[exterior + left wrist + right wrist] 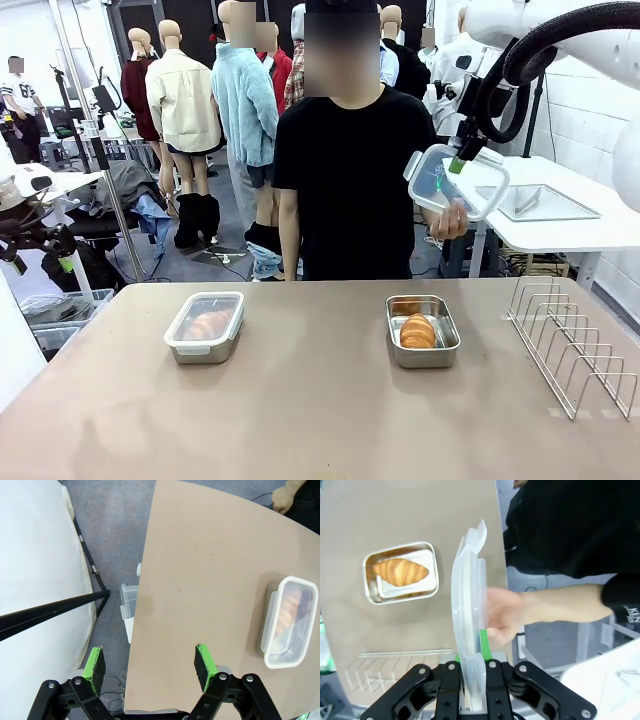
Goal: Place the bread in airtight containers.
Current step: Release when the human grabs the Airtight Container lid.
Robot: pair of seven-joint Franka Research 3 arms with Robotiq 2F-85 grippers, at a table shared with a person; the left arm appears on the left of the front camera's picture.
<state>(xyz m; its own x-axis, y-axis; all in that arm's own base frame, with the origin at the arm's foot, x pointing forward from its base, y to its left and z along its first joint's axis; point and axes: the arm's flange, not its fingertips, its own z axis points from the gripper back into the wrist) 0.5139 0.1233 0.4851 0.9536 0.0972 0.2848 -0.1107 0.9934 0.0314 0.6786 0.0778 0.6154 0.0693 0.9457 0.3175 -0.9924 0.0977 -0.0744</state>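
I found the right gripper [472, 677] clamped on the clear lid [458, 181], the person's hand [455, 217] also gripping it above the table's far edge. The left gripper [150, 667] stood wide, empty. One container [205, 326] was sealed near the left edge; the open container [422, 331] held bread [417, 331]. Lidding remained: lower squarely, press.

- The lidded container [205, 326] sits left on the table [300, 420]; the open container [423, 331] sits right, a croissant [417, 331] in it.
- The wire rack [572, 345] stands farther right.
- Behind, above the table's far edge, the lid [456, 182] is between the right gripper [458, 162] and the person's hand [450, 218].
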